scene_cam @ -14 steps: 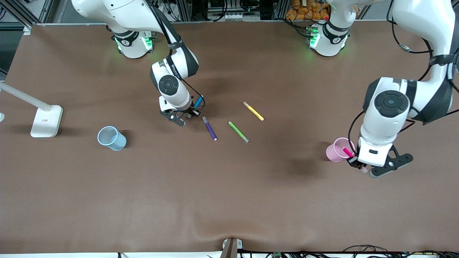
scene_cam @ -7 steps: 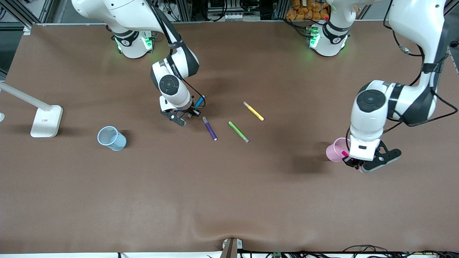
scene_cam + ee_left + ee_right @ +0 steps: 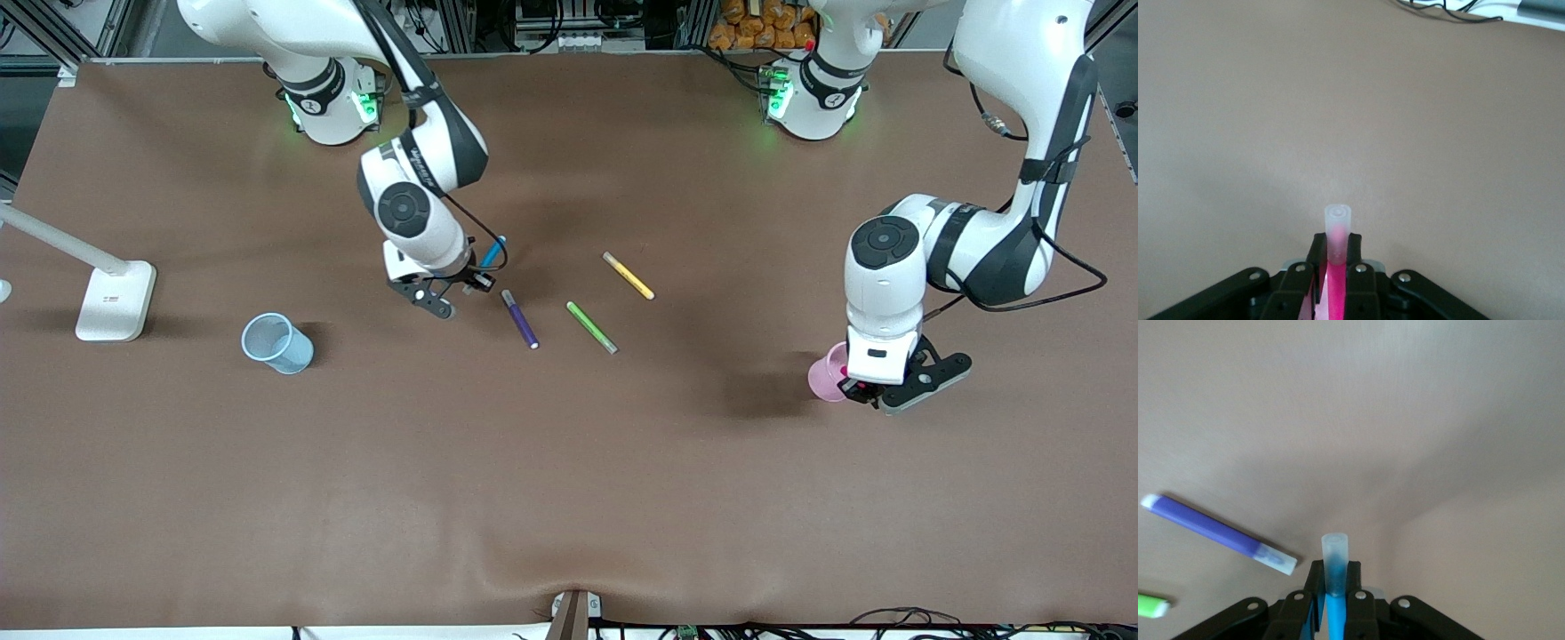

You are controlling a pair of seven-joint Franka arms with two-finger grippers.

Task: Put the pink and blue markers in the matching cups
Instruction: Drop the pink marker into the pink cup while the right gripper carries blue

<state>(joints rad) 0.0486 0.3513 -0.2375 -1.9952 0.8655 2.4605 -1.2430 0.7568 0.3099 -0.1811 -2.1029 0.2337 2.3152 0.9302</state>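
My left gripper [image 3: 855, 388] hangs over the edge of the pale pink cup [image 3: 825, 375] at the left arm's end of the table. It is shut on the pink marker [image 3: 1337, 270], whose paler end sticks out past the fingertips [image 3: 1317, 243]. Near the table's middle, my right gripper [image 3: 473, 283] is shut on the blue marker [image 3: 494, 251], held slanted just above the cloth. In the right wrist view the blue marker [image 3: 1335, 553] shows clamped between the fingers. The pale blue cup [image 3: 277, 343] stands toward the right arm's end, well apart from the right gripper.
A dark purple pen [image 3: 520, 319], a green pen [image 3: 591, 327] and a yellow pen [image 3: 628, 276] lie on the brown cloth beside the right gripper. A white lamp base [image 3: 114, 300] stands at the right arm's end of the table.
The left gripper has lowered the pink marker over the edge of the pink cup. The right arm has shifted slightly toward the blue cup, still holding the blue marker.
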